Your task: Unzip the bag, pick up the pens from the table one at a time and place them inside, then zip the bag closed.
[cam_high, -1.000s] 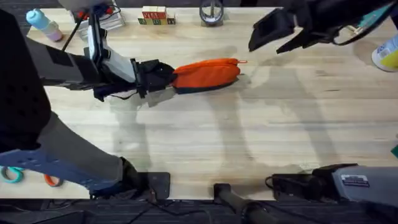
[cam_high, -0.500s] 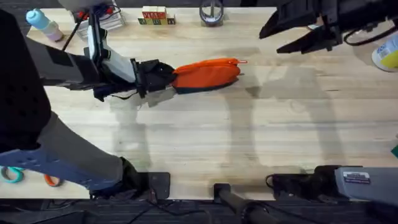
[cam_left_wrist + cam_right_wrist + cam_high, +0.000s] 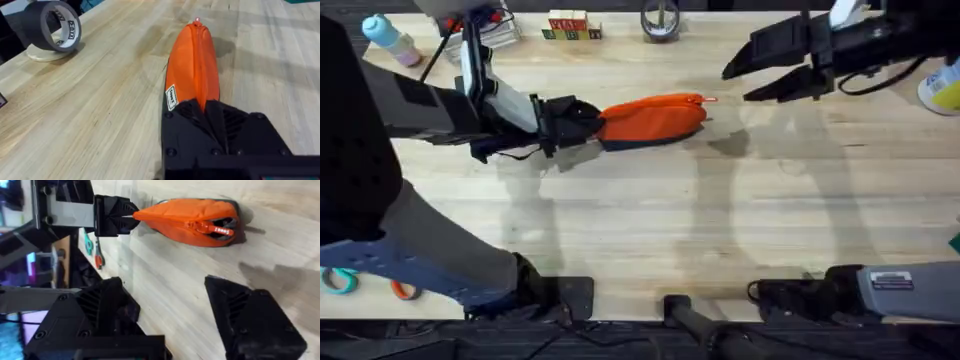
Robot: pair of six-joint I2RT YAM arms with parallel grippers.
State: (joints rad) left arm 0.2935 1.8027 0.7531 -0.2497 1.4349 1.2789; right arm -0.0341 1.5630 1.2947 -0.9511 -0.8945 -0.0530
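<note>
The orange bag (image 3: 655, 118) lies on the table (image 3: 650, 220) with its navy base down. Its zipper runs shut along the top, and the small orange pull (image 3: 708, 99) is at the right end. My left gripper (image 3: 592, 122) is shut on the bag's left end, and in the left wrist view its black fingers (image 3: 207, 112) clamp the near tip of the bag (image 3: 192, 65). My right gripper (image 3: 734, 86) hovers open just right of the pull. The right wrist view has the bag (image 3: 185, 215), the pull (image 3: 217, 230) and my open right gripper (image 3: 175, 305). The pens are out of view.
A grey tape roll (image 3: 660, 20), wooden letter blocks (image 3: 570, 25) and a pale bottle (image 3: 388, 38) stand along the far edge. A yellow-and-white container (image 3: 942, 88) sits at the right edge. Bare wood stretches in front of the bag.
The right gripper drew back toward the far edge, then came back down toward the bag's pull end. The left gripper and the bag have not moved.
</note>
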